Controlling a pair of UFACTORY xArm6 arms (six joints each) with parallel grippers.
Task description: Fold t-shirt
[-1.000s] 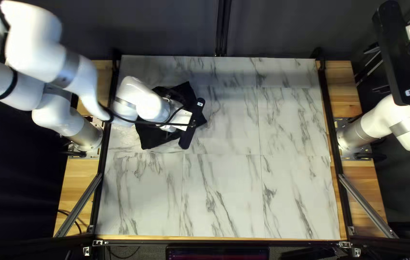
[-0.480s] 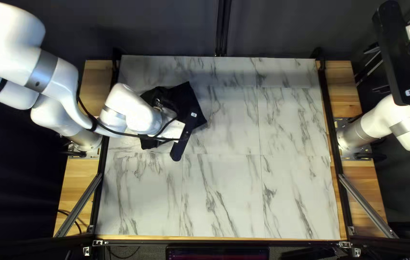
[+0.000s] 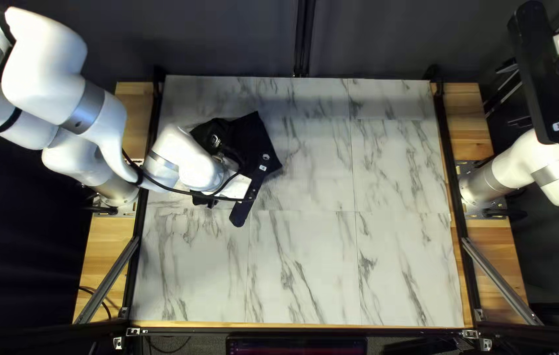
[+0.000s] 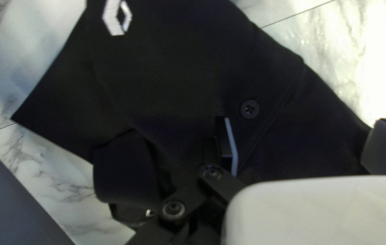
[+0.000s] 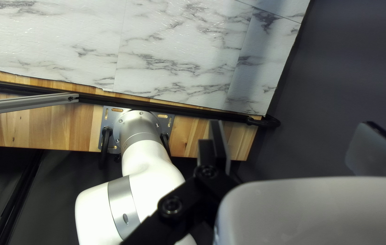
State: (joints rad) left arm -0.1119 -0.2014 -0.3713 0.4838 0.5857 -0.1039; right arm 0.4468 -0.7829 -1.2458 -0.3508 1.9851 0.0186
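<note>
The black t-shirt lies crumpled at the left of the top left view, partly hidden under my left gripper. My right gripper hangs at the right side, away from the cloth. Seen from the left wrist, the shirt spreads flat ahead of and beneath my left gripper, whose fingers stand wide apart over it. A white emblem and a round dark disc show on the cloth, with a bunched fold beside the near finger. In its own view my right gripper holds nothing.
The marble-patterned table top extends to the right of the shirt and toward the near edge. Black rails run along its sides. My right arm's base stands on the wooden strip beneath my right gripper.
My left gripper has moved toward the table's near edge and slightly left, uncovering more of the shirt. The cloth itself looks nearly unmoved. The right arm is still.
</note>
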